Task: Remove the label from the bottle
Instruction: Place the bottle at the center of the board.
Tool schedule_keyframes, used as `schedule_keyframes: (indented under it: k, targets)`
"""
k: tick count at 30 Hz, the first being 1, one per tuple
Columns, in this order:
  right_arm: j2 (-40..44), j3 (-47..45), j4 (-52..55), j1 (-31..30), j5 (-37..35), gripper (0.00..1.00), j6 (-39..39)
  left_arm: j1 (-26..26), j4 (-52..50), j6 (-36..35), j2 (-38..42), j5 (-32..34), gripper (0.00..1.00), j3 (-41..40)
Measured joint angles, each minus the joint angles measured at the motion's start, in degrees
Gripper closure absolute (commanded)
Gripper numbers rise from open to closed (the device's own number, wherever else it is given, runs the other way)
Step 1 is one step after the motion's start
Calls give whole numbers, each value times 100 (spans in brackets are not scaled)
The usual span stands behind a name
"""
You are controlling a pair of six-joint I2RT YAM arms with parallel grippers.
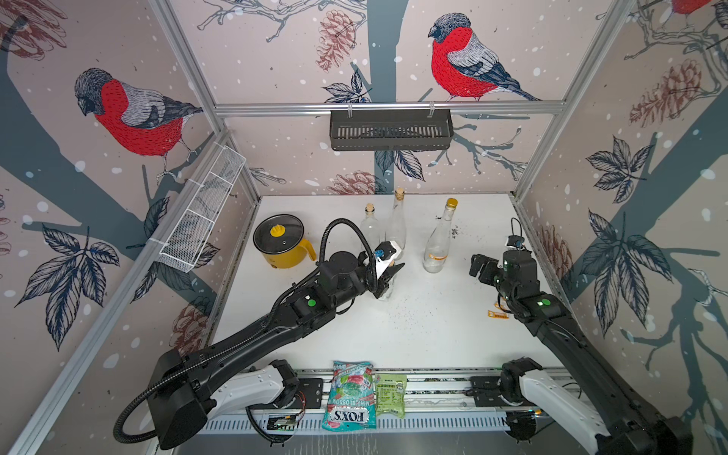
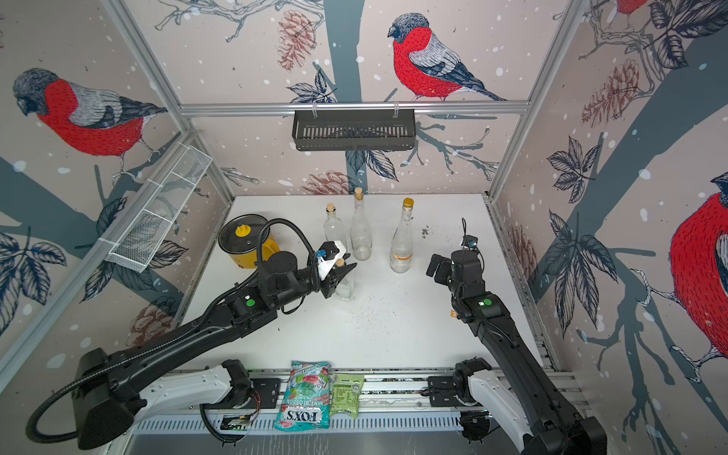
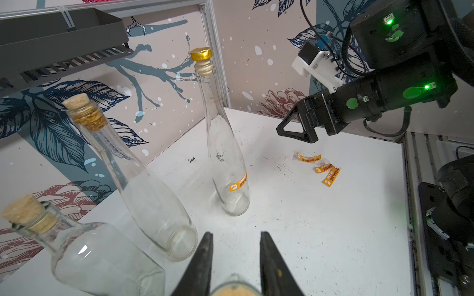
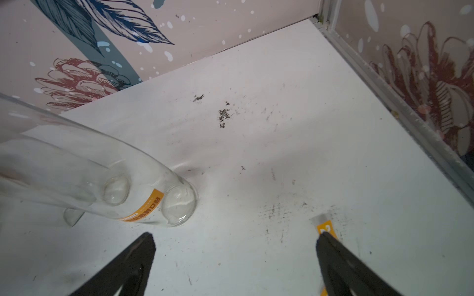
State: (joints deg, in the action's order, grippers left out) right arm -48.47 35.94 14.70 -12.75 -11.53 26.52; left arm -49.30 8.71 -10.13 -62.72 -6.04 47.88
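Observation:
A tall clear bottle (image 1: 439,236) (image 2: 402,244) with a gold cap stands on the white table, an orange label (image 3: 238,182) (image 4: 145,207) stuck low on its side. My right gripper (image 1: 478,266) (image 4: 234,237) hangs open just right of it, holding nothing. Several peeled orange labels (image 3: 318,165) (image 1: 497,314) lie on the table below that arm. My left gripper (image 1: 394,275) (image 3: 236,234) is shut on the neck of a small corked bottle (image 1: 388,291) (image 2: 346,289) standing mid-table; its cork (image 3: 234,291) shows between the jaws.
Two more corked clear bottles (image 1: 370,228) (image 1: 397,224) stand behind the left gripper. A yellow pot (image 1: 281,244) sits back left. Two snack bags (image 1: 348,396) (image 1: 390,394) lie on the front rail. A black shelf (image 1: 390,130) and a white wire basket (image 1: 203,212) hang on the walls.

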Motion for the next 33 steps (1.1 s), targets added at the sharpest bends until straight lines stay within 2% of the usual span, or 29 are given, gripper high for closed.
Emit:
schedule_keyframes:
  k: [5,12,21,27,33]
  targets:
    - [55,50,-221,319,28,0,-173,229,11,4,-240,-129,100,94]
    - [7,46,-516,378,280,0,-256,654,304,68,-605,-455,100,136]
    - [540,-188,-1025,361,1405,1,-629,994,584,70,-1115,-636,100,328]
    - [649,-273,-1515,138,2094,1,-868,1207,719,79,-1569,-883,100,678]
    - [424,-33,-1722,-348,2306,1,-1156,1320,804,76,-1923,-940,100,848]
